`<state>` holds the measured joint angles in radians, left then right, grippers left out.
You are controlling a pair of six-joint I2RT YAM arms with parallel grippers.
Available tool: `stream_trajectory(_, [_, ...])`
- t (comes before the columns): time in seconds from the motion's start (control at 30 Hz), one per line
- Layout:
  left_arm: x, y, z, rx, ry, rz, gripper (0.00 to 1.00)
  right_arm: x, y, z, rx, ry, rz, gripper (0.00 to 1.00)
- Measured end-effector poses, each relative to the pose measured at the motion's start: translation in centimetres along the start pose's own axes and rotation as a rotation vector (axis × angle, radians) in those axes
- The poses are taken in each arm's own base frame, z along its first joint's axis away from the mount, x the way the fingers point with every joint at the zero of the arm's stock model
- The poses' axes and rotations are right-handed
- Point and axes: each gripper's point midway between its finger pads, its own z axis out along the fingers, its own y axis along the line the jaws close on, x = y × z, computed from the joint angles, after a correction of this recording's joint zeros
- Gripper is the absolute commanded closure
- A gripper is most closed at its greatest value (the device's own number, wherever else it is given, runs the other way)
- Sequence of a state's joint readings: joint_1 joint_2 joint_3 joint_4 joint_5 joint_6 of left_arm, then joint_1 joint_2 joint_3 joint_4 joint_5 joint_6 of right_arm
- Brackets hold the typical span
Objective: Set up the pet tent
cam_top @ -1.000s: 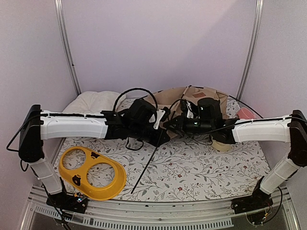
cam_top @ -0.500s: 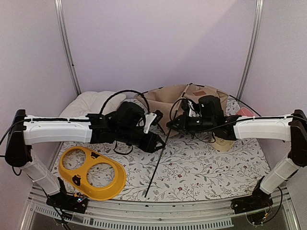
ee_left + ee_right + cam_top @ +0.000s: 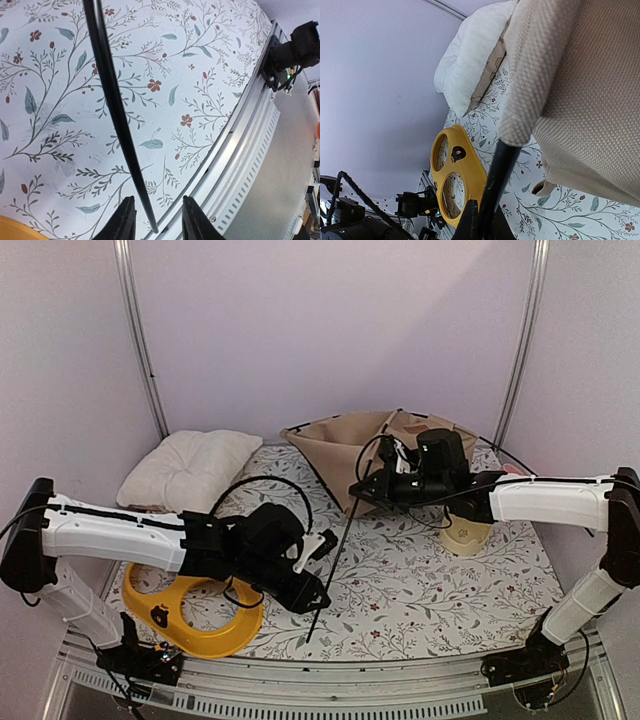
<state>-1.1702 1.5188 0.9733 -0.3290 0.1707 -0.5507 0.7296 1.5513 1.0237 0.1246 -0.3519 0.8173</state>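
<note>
Floral table mat (image 3: pixel 440 585) covers the work surface. The pet tent (image 3: pixel 400 445) sits at its far middle, and every place below is given from the tent.

The tent is a slumped heap of beige canvas. It is not standing, no arched doorway shows, and the brown label patch is on top. It looks like an early-to-middle stage, with the frame not yet tensioned.

White pillow (image 3: pixel 190 465) lies left of the tent, near it but apart. Yellow two-hole tray (image 3: pixel 245 625) is well in front of the tent and to its left, partly under the left arm. Neither looks involved in the task.

Right gripper (image 3: pixel 358 495) is at the tent's front edge, and in the right wrist view its jaws are clamped on the black pole (image 3: pixel 335 560) just below where the pole leaves the woven canvas sleeve.

Left gripper (image 3: pixel 157 220) is well in front of the tent, down at the pole's free tip. Its fingers (image 3: pixel 125 222) stand apart with the pole between them and a gap on each side, so it is not gripping.

The pole runs straight from the tent's front edge toward the near rail, with one end in the sleeve and the rest bare.

Done, by the look of it: one pole is through the canvas, its end sticking out at the right, and a second is started into its sleeve.

Left to do: feed or bend the second pole home, seat its tip, deal with any other poles, and raise the canvas. How far the pole goes inside the sleeve can't be told.
</note>
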Motion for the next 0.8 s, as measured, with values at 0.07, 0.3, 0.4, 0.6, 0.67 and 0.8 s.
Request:
stream_trajectory(0.07, [0.5, 0.0, 0.1, -0.007, 0.015, 0.001, 0.70, 0.0, -0.1, 0.0, 0.003, 0.000, -0.003, 1.00])
stream_trajectory(0.3, [2.0, 0.9, 0.5, -0.046, 0.050, 0.000, 0.73, 0.0, -0.3, -0.1, 0.008, 0.003, -0.005, 1.00])
stream_trajectory(0.4, [2.8, 1.0, 1.0, -0.061, 0.058, 0.000, 0.73, -0.1, -0.4, -0.1, 0.010, 0.003, -0.003, 1.00])
stream_trajectory(0.6, [4.8, 1.1, 2.0, -0.087, 0.053, -0.002, 0.80, -0.1, -0.5, -0.2, 0.007, 0.006, 0.000, 1.00])
stream_trajectory(0.67, [5.0, 1.1, 2.2, -0.095, 0.034, -0.002, 0.80, -0.2, -0.5, -0.2, 0.003, 0.009, 0.001, 1.00])
stream_trajectory(0.8, [5.2, 1.4, 2.5, -0.108, -0.004, -0.002, 0.80, -0.3, -0.5, -0.3, 0.001, 0.010, 0.007, 1.00])
